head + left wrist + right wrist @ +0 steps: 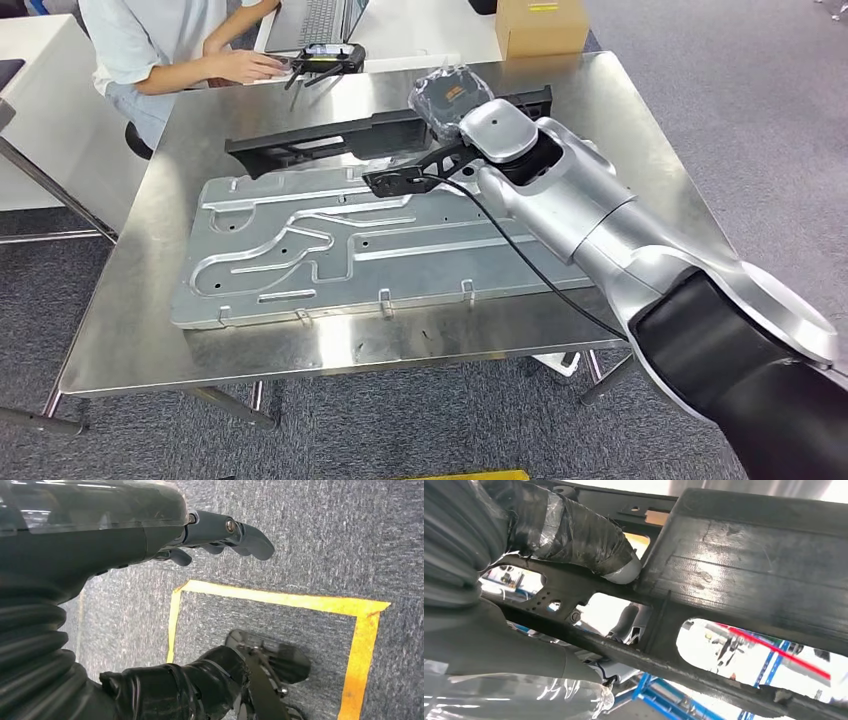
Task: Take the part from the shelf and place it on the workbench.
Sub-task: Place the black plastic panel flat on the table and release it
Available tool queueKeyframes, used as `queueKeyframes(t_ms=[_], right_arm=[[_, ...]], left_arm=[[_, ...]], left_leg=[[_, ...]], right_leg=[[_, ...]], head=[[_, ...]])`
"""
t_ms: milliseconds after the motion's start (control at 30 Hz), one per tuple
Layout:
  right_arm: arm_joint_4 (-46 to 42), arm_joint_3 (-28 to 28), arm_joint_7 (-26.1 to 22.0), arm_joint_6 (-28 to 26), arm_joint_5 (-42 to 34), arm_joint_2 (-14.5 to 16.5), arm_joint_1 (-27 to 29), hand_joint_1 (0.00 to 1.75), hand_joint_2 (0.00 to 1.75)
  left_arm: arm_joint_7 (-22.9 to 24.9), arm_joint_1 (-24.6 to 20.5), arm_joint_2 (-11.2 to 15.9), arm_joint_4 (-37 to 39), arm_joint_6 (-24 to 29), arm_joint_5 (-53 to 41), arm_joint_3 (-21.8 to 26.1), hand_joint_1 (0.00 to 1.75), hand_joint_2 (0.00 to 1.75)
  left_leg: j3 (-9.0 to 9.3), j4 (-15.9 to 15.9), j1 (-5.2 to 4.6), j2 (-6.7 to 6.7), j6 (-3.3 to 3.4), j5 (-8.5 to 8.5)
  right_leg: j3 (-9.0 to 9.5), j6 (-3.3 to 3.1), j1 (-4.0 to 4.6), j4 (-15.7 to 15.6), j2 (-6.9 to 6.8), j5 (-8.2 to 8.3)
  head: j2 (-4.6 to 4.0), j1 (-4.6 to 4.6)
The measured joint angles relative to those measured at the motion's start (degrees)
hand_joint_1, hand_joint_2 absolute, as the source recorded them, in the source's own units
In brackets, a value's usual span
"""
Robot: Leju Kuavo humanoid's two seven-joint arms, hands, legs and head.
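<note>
Part (330,140), long and black, lies along the workbench (140,330) just behind the grey panel (330,250), gripped by right hand (450,100). Left hand (220,535) hangs empty, fingers apart. Release only once part rests flat, then lift straight clear.

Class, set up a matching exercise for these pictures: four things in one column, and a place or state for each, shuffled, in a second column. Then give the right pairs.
Things
1. black part
2. stamped metal panel
3. cardboard box
4. left robot hand

Places or states
A. hangs over grey carpet marked with yellow tape
B. lies flat on the steel workbench, nearest the robot
C. held by the right robot hand above the workbench
D. stands beyond the workbench's far edge

Pairs: 1-C, 2-B, 3-D, 4-A
</note>
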Motion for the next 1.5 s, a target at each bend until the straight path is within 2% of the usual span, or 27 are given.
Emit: queueKeyframes(t_ms=[67,100,167,233,300,333,433,467,500,533,567,633,700,800,867,933,967,1000,1033,1100,1133,1167,1267,1333,1433,1467,1500], right_arm=[[0.0,0.0,0.0,0.0,-0.3,0.3,0.3,1.75,1.75],[0.0,0.0,0.0,-0.1,-0.5,0.4,0.3,1.75,1.75],[0.1,0.0,0.0,-0.2,-0.7,0.5,0.4,1.75,1.75],[0.1,0.0,-0.1,-0.3,-0.7,0.5,0.6,1.75,1.75],[0.1,0.0,-0.2,-0.3,-0.8,0.5,0.7,1.75,1.75],[0.1,0.0,-0.2,-0.3,-0.8,0.5,0.7,1.75,1.75],[0.2,0.0,-0.3,-0.3,-0.9,0.5,0.9,1.75,1.75],[0.3,0.0,-0.3,-0.3,-1.0,0.5,1.2,1.75,1.75],[0.3,0.0,-0.3,-0.4,-1.1,0.5,1.6,1.75,1.75],[0.4,0.0,-0.3,-0.4,-1.3,0.5,1.9,1.75,1.75],[0.4,0.0,-0.4,-0.4,-1.5,0.5,2.1,1.75,1.75],[0.4,0.0,-0.5,-0.8,-2.0,0.5,2.5,1.75,1.75],[0.4,0.0,-0.5,-1.3,-2.4,0.5,3.3,1.75,1.75],[0.5,-0.1,-0.3,-1.6,-3.1,0.3,4.9,1.75,1.75],[0.5,-0.2,-0.1,-1.9,-3.7,0.2,5.7,1.75,1.75],[0.5,-0.4,-0.1,-2.3,-4.3,0.2,6.6,1.75,1.75],[0.5,-0.4,-0.1,-2.4,-4.5,0.2,7.3,1.75,1.75],[0.5,-0.5,-0.1,-2.5,-4.6,0.1,8.0,1.75,1.75],[0.5,-0.5,-0.1,-2.5,-4.6,0.1,8.6,1.75,1.75],[0.5,-0.5,0.0,-2.6,-4.8,0.1,9.4,1.75,1.75],[0.5,-0.6,0.0,-2.7,-4.9,0.1,9.5,1.75,1.75],[0.5,-0.7,0.0,-2.8,-4.9,0.1,9.5,1.75,1.75],[0.5,-1.1,0.1,-2.9,-5.0,0.1,9.8,1.75,1.75],[0.5,-1.3,0.1,-2.9,-5.1,0.0,10.0,1.75,1.75],[0.5,-1.4,0.1,-2.9,-5.1,0.0,10.2,0.44,0.44],[0.5,-1.5,0.1,-2.9,-5.1,-0.1,10.4,0.00,0.00],[0.5,-1.5,0.1,-2.9,-5.1,-0.1,10.6,0.00,0.00]], left_arm=[[-0.1,0.0,0.0,0.0,0.0,0.2,0.0,0.00,1.75],[-0.2,0.0,0.0,0.0,0.0,0.3,0.0,0.00,1.75],[-0.3,-0.1,0.1,0.0,0.0,0.3,0.1,0.00,1.75],[-0.3,-0.2,0.1,0.0,0.0,0.4,0.1,0.00,1.75],[-0.3,-0.2,0.0,0.0,0.0,0.4,0.1,0.00,1.75],[-0.3,-0.2,0.0,0.0,0.0,0.4,0.1,0.00,1.75],[-0.4,-0.2,0.1,0.0,-0.1,0.4,0.1,0.00,1.75],[-0.4,-0.2,0.1,0.0,-0.1,0.4,0.1,0.00,1.75],[-0.4,-0.2,0.1,0.0,-0.1,0.4,0.1,0.00,1.75],[-0.5,-0.2,0.1,0.0,-0.1,0.3,0.1,0.00,1.75],[-0.5,-0.2,0.1,0.0,-0.1,0.3,0.1,0.00,1.75],[-0.7,-0.1,0.1,0.0,0.0,0.1,0.1,0.00,1.75],[-0.9,0.0,0.1,0.0,0.1,-0.1,0.1,0.00,1.75],[-1.4,0.0,0.0,0.0,0.4,-0.3,0.1,0.00,1.75],[-1.8,0.0,0.0,0.0,0.7,-0.3,0.1,0.00,1.75],[-2.2,0.0,0.0,0.0,1.0,-0.3,0.1,0.00,1.75],[-2.4,0.0,0.0,0.0,1.2,-0.2,0.1,0.00,1.75],[-2.5,0.0,0.0,0.0,1.3,-0.2,0.1,0.00,1.75],[-2.6,0.0,0.0,0.0,1.4,-0.2,0.1,0.00,1.75],[-2.6,0.0,0.0,0.0,1.5,-0.2,0.1,0.00,1.75],[-2.6,-0.1,0.0,0.0,1.6,-0.2,0.2,0.00,1.75],[-2.6,-0.2,0.0,0.0,1.6,-0.2,0.2,0.00,1.75],[-2.7,-0.3,0.0,0.0,1.8,-0.2,0.1,0.00,1.75],[-2.8,-0.2,-0.1,0.0,1.8,-0.3,0.2,0.00,1.75],[-3.0,-0.2,-0.1,0.0,1.9,-0.3,0.2,0.00,1.75],[-3.0,-0.2,-0.1,0.0,1.9,-0.4,0.2,0.00,1.75],[-3.1,-0.2,-0.1,0.0,1.9,-0.5,0.2,0.00,1.75]], left_leg=[[2.75,-7.2,-0.05,-0.01,0.43,4.33],[4.37,-10.8,-0.23,-0.03,0.71,5.76],[6.10,-14.4,-0.59,-0.09,1.14,6.49],[6.46,-15.0,-0.65,-0.12,1.55,6.52],[7.06,-15.8,-0.40,-0.01,2.19,6.83],[7.36,-16.2,-0.27,0.07,2.51,6.97],[7.55,-16.3,-0.35,0.12,3.02,6.85],[7.56,-16.2,-0.38,0.10,3.09,6.78],[7.57,-16.1,-0.39,0.06,3.09,6.69],[7.58,-15.9,-0.38,0.00,3.04,6.54],[7.56,-15.5,-0.38,-0.07,2.92,6.30],[7.22,-14.6,-0.59,-0.17,2.41,5.72],[6.92,-14.2,-0.68,-0.19,1.90,5.50],[6.64,-13.5,-0.48,-0.15,1.23,4.85],[4.68,-9.2,-0.29,-0.04,0.49,2.38],[1.22,-2.1,-0.04,0.00,-0.09,-0.43],[-0.09,0.3,0.06,0.01,-0.25,-0.76],[-0.53,0.7,0.12,0.01,-0.32,-0.07],[0.07,-1.1,0.16,0.01,-0.32,1.57],[3.48,-8.7,0.14,-0.02,-0.18,5.52],[5.01,-12.1,0.02,-0.07,0.00,6.57],[5.98,-14.1,-0.12,-0.12,0.21,6.95],[6.43,-15.1,-0.24,-0.17,1.11,6.70],[6.83,-15.7,-0.06,-0.06,1.83,6.96],[7.05,-15.9,-0.20,0.03,2.74,6.96],[7.06,-15.8,-0.31,0.02,2.92,6.89],[7.08,-15.7,-0.40,-0.01,3.03,6.81]], right_leg=[[0.46,0.15,-0.02,-0.1,0.09,-0.28],[0.63,0.31,0.05,-0.1,0.13,-0.36],[0.78,0.79,0.13,-0.5,0.16,-0.36],[0.99,1.44,0.20,-0.9,0.16,-0.24],[0.82,1.97,0.22,-0.2,-0.02,-0.99],[0.05,2.12,0.27,1.6,-0.10,-2.16],[-4.92,2.32,0.32,12.1,-0.19,-6.85],[-6.02,2.40,0.29,14.2,-0.20,-7.20],[-6.11,2.43,0.23,14.1,-0.22,-6.45],[-5.06,2.38,0.18,11.8,-0.26,-4.78],[-3.27,2.26,0.14,8.0,-0.33,-2.80],[-0.03,1.88,0.26,1.6,-0.39,-0.72],[0.87,1.52,0.57,-0.1,-0.28,-0.81],[1.12,0.89,0.26,-0.6,-0.22,-0.51],[1.42,0.53,-0.10,-1.0,-0.20,-0.38],[1.56,0.36,-0.16,-1.0,-0.14,-0.44],[1.66,0.33,-0.18,-1.0,-0.12,-0.51],[1.79,0.33,-0.21,-1.0,-0.11,-0.60],[1.95,0.39,-0.26,-1.0,-0.08,-0.71],[2.22,0.67,-0.29,-1.0,-0.03,-0.94],[2.24,0.92,-0.23,-1.0,0.01,-1.01],[2.21,1.20,-0.15,-1.1,0.02,-1.03],[2.25,2.14,-0.01,-1.5,0.02,-1.05],[1.64,2.54,0.05,0.1,-0.09,-2.26],[-3.17,2.59,0.23,10.3,-0.21,-7.14],[-4.79,2.58,0.27,13.5,-0.20,-8.11],[-5.48,2.54,0.27,14.7,-0.21,-7.95]], head=[[0.00,0.01],[0.00,0.02],[0.00,0.06],[0.01,0.09],[0.01,0.16],[0.01,0.23],[0.00,0.32],[0.00,0.32],[0.00,0.32],[0.00,0.33],[0.00,0.34],[0.01,0.28],[0.01,0.20],[0.01,0.11],[0.00,-0.15],[0.00,-0.32],[0.00,-0.32],[0.00,-0.32],[0.00,-0.31],[0.00,-0.31],[0.00,-0.32],[0.00,-0.32],[0.00,-0.29],[0.00,-0.23],[0.00,-0.09],[0.00,-0.07],[0.00,-0.07]])
